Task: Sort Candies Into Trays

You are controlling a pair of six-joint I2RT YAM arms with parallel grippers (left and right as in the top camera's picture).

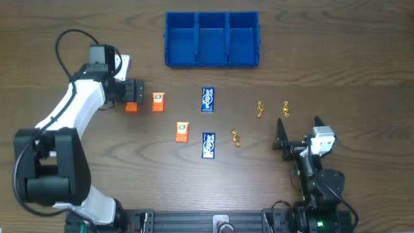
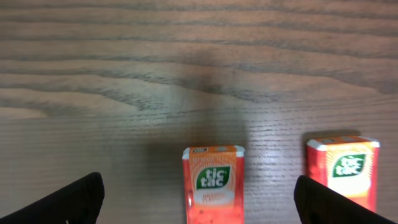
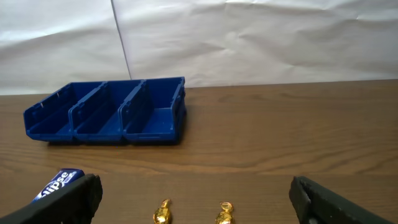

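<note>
Judged the orange mint boxes light, rigid and smooth-skinned, so likely to slip if squeezed on the glossy faces; best taken across the two long narrow edges, near the middle. Judged the blue candy packs light and probably soft film, to be pinched gently across the width. Judged the gold-wrapped candies small, light and crinkly, apt to roll or squirt out; best taken across the body, not the twisted ends. Counted three orange mint boxes, two blue candy packs and three gold-wrapped candies, all lying loose on the desk on the arms' side of the blue three-compartment tray. Counted one tray, with no candy seen in any of its compartments. Found the left claw spread wide at the desk's left, with one of the orange mint boxes between its fingers and clear of both, and a second just beside. Found the right claw likewise spread, pinching nothing, at the desk's right near the gold-wrapped candies.
</note>
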